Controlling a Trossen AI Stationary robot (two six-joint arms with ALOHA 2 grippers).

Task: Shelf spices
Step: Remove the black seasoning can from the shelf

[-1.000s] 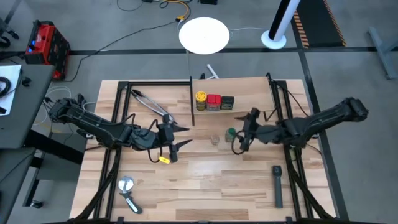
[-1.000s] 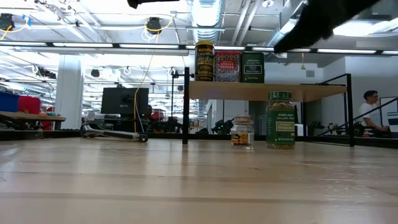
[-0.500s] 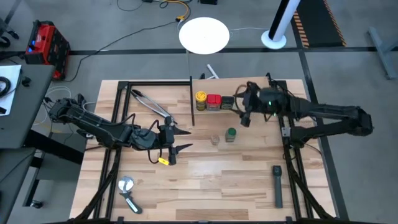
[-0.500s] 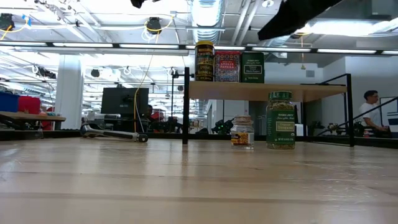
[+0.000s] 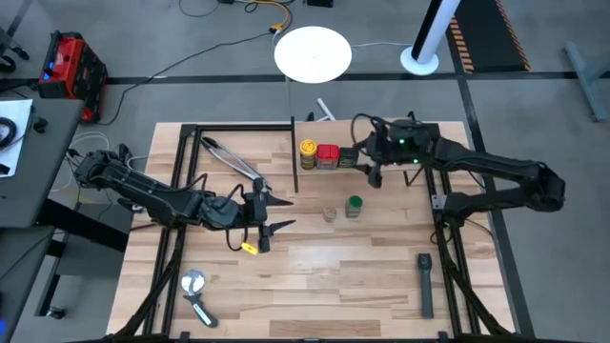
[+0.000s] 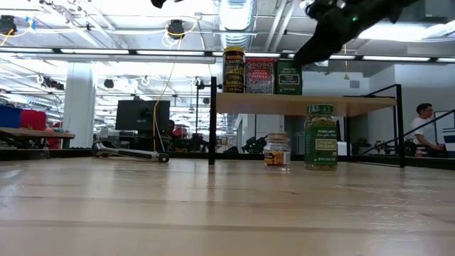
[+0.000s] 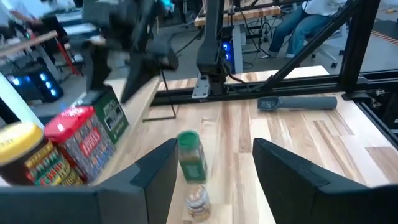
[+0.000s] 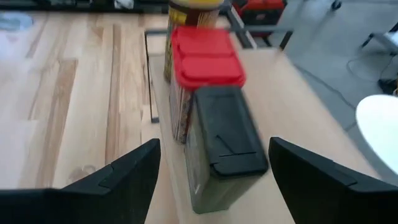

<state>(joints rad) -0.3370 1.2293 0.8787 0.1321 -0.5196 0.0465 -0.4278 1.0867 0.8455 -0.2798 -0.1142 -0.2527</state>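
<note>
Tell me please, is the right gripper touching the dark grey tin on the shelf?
Apart. In the right wrist view the right gripper is open, and bare shelf shows between each finger and the dark grey tin.

Two dark, near-black jointed arms w/ matte housings, seen from above: left arm (image 5: pixel 143 195) built of chunky segments w/ thin black cables looping alongside, ending in left gripper (image 5: pixel 270 214) w/ two pointed dark fingers and a small yellow tag below the wrist. Right arm (image 5: pixel 496 176) is of the same dark build, black cable arcing over its wrist, a small green indicator light glowing on the housing behind right gripper (image 5: pixel 372 170). Wrist views: each gripper's fingers (image 8: pixel 124 177) are broad, flat, matte dark-grey blades w/ angled edges.
</note>
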